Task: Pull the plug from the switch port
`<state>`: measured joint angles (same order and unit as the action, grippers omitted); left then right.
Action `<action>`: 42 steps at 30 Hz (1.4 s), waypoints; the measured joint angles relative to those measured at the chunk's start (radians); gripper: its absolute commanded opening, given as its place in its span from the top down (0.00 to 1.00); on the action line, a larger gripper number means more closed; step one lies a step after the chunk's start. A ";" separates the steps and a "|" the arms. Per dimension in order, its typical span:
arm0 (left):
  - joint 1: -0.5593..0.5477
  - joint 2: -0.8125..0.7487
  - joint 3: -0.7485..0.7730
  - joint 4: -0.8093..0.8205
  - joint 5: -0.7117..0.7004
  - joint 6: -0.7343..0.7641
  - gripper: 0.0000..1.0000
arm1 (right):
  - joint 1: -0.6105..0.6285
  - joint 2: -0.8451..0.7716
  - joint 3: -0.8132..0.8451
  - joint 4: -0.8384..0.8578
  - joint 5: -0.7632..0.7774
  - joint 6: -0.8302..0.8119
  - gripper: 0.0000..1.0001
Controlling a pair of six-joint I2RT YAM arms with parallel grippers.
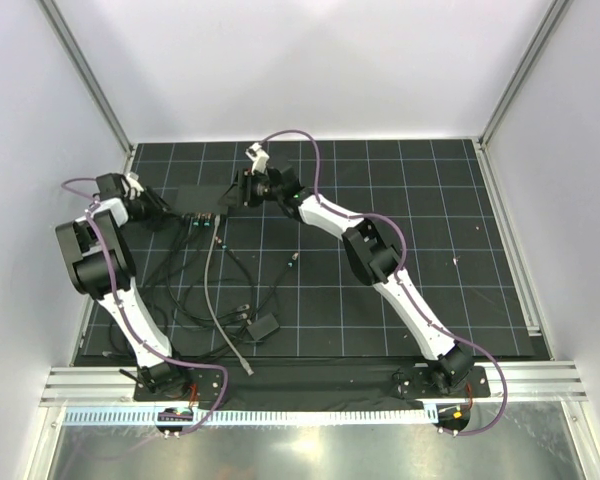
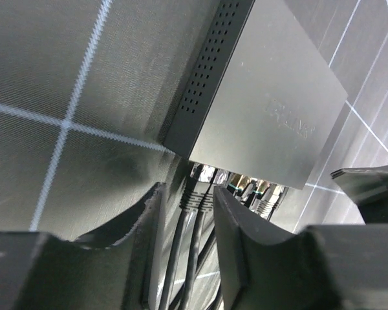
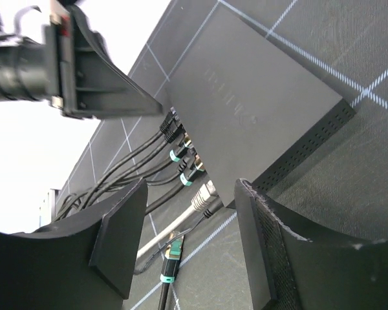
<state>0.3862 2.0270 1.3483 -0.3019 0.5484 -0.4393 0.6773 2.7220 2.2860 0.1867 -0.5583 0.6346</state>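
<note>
Far-left on worktop [image 1: 430, 200] sits switch [image 1: 208, 198]; my left jaws part-open astride end plug [image 2: 193, 187] plus neighbouring cable [image 2: 195, 255], right jaws wide, both empty; closing now may snag both and drag the unheld switch.

Left arm [image 1: 105, 265] folded at the elbow, left fingers [image 2: 152, 226] slightly parted, right arm [image 1: 380, 255] stretched forward, right fingers [image 3: 119, 232] wide apart

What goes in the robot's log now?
left gripper: open, straddling black cables | right gripper: open, near flat dark-grey switch box | black plugs: in ports
</note>
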 measured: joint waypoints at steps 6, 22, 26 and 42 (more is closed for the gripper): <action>0.010 0.034 -0.021 0.047 0.084 -0.011 0.56 | 0.002 0.027 0.065 0.031 -0.003 0.008 0.36; 0.031 0.063 -0.047 0.149 0.180 -0.087 0.56 | 0.011 0.179 0.227 0.079 0.008 0.085 0.37; 0.031 0.063 -0.056 0.166 0.178 -0.124 0.58 | 0.016 0.197 0.246 0.080 0.018 0.095 0.36; 0.032 0.072 -0.022 0.079 0.122 -0.149 0.64 | 0.035 0.198 0.248 0.056 0.102 0.095 0.46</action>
<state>0.4187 2.0995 1.3266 -0.2226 0.6704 -0.5884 0.7124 2.9196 2.5343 0.2432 -0.4561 0.7296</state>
